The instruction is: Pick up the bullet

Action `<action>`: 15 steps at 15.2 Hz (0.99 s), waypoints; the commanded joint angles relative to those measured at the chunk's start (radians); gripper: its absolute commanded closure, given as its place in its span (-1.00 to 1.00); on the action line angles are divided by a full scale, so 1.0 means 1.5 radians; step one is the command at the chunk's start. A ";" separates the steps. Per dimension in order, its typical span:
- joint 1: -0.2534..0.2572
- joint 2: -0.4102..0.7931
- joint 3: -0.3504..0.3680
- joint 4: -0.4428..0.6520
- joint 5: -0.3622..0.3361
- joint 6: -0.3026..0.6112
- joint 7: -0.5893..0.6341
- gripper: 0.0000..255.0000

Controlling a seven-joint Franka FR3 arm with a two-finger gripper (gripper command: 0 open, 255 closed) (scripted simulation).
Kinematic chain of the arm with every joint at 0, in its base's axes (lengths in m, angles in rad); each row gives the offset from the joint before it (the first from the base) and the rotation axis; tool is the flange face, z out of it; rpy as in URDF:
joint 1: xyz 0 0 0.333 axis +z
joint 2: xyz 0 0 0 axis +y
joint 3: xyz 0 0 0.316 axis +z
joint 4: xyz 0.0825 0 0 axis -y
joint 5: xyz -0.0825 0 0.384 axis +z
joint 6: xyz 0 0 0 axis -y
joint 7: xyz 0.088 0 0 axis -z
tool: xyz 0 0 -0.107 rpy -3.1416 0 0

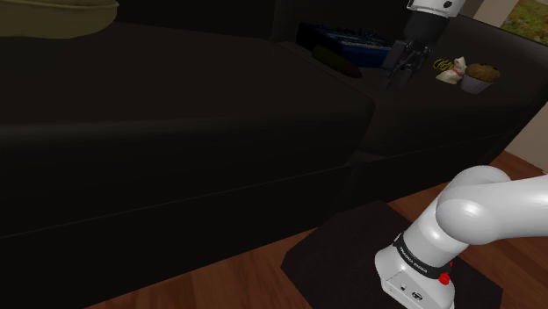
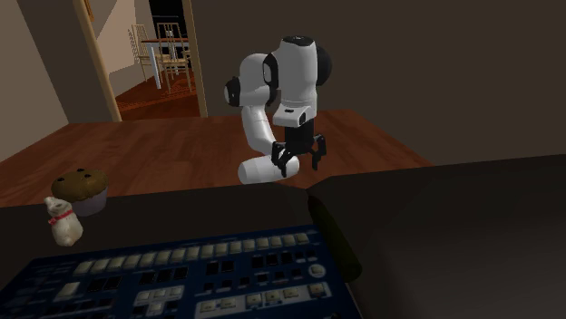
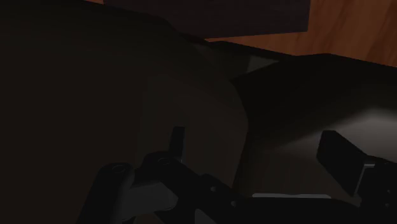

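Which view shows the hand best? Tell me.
Second exterior view: the hand faces the camera, fingers apart, against brown floor. Shoulder view: dark against dark sofa. Wrist view: two fingers close up.

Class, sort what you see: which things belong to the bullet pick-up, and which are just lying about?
Job: claw, open; dark elongated bullet.
Lying about: muffin; small white figure; blue button panel; dark sofa.

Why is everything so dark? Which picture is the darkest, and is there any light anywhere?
The wrist view is darkest: the black sofa is nearly lost, with one pale patch of light beside the black gripper. The shoulder view is dim, its reddish wooden floor brighter than the sofa. The second exterior view is brightest, lit around the open doorway.
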 commanded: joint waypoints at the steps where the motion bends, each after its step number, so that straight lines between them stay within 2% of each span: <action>1: 0.000 0.000 0.000 0.000 0.000 0.000 0.000 -1.00; 8: -0.010 0.174 -0.002 0.136 -0.012 0.054 0.019 -1.00; 15: -0.019 0.349 -0.008 0.315 -0.022 0.066 0.038 -1.00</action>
